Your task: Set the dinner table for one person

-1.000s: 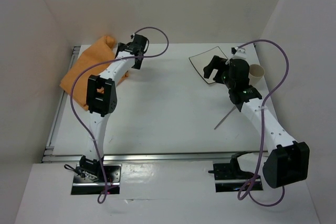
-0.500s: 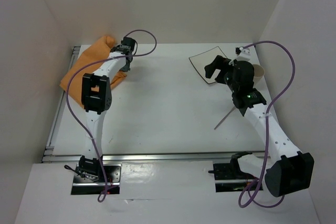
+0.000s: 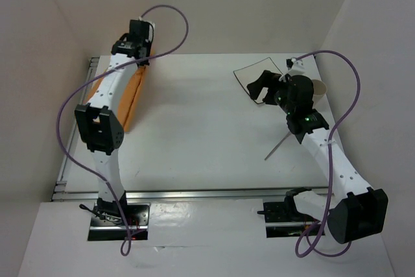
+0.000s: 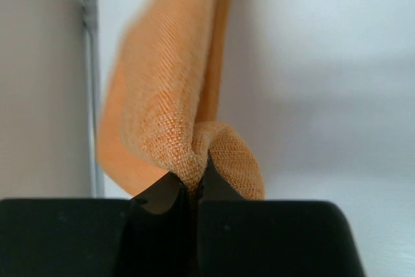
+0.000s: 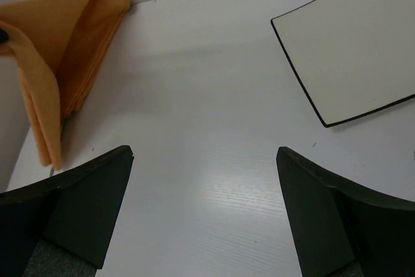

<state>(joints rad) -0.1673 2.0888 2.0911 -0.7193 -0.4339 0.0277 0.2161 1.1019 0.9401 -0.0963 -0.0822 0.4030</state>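
The orange cloth placemat hangs folded at the far left of the white dinner table, lifted by one bunched edge. My left gripper is shut on that edge. In the left wrist view the weave of the placemat is pinched between the closed tips of the left gripper. My right gripper stands open at the near edge of a white square plate with a black rim. The right wrist view shows the right gripper holding nothing, with the plate to its upper right.
A tan cup lies beside the right arm at the far right. A thin utensil lies slantwise on the table at the right. White walls enclose the table on the left, back and right. A metal rail runs along the left edge.
The left gripper has shut on the placemat and pulled it up and toward the far left corner, so the cloth now hangs folded. The right arm has barely moved.
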